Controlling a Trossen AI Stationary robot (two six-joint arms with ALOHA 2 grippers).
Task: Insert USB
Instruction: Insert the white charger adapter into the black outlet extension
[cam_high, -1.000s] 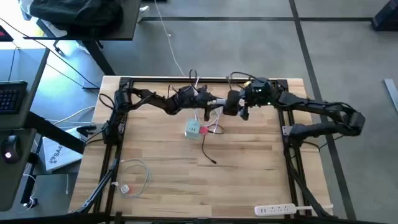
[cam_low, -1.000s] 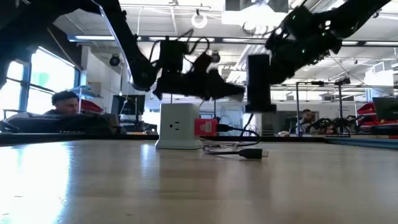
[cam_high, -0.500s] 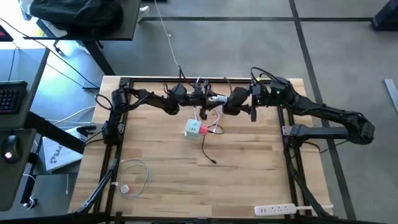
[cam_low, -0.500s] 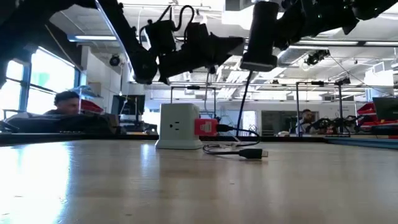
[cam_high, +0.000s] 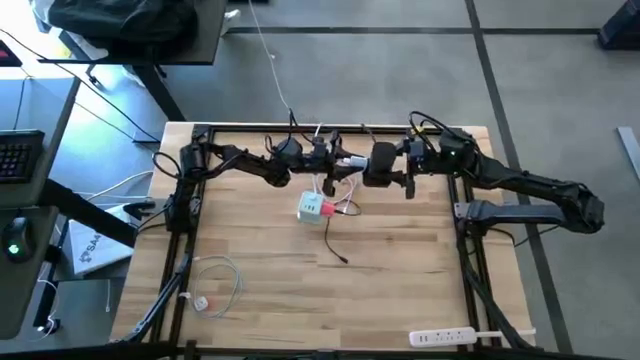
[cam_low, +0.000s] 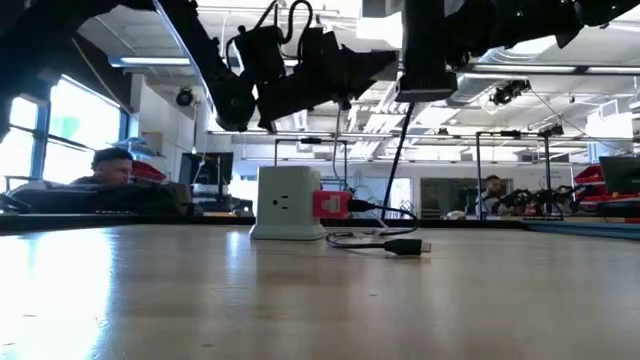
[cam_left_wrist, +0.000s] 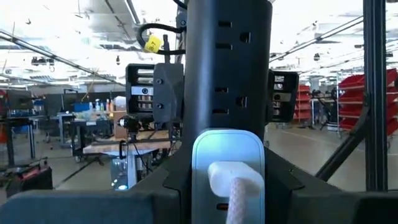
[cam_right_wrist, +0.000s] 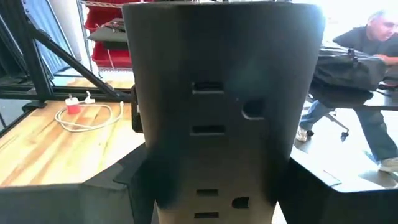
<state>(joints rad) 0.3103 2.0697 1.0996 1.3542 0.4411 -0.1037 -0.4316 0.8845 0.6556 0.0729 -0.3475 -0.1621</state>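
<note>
The USB (cam_high: 326, 210), a small red-pink plug, sits against the right side of the white charger cube (cam_high: 309, 207) at the table's middle. Its thin black cable (cam_high: 335, 245) trails toward the near edge, and the free end (cam_low: 405, 245) lies on the wood. Above and behind the cube, both grippers meet at a black power strip (cam_high: 383, 163) held upright in the air. My left gripper (cam_high: 335, 160) is on its left side, at a white plug (cam_left_wrist: 227, 165). My right gripper (cam_high: 395, 165) is shut on the strip from the right. My left gripper comes level from the table's left, and its fingers stand on either side of the white plug's body (cam_left_wrist: 205, 163) low on the strip's face. The plug's white cord runs back toward the wrist. My right gripper pinches the black strip's two side walls (cam_right_wrist: 140, 137) between its fingers, level from the table's right. The strip stands upright, lifted clear of the table, and a dark cord (cam_low: 395, 150) hangs below it.
A coiled white cable (cam_high: 215, 285) lies near the table's near left corner. A white power strip (cam_high: 442, 337) lies at the near right edge. Loose cords gather behind the cube. People sit beyond the table (cam_low: 105, 165), (cam_right_wrist: 367, 37).
Both grippers have risen together, carrying the black strip from just above the cube's height to well above it, and have drifted a little toward the table's right. The cube, the USB and its cable have stayed where they were.
</note>
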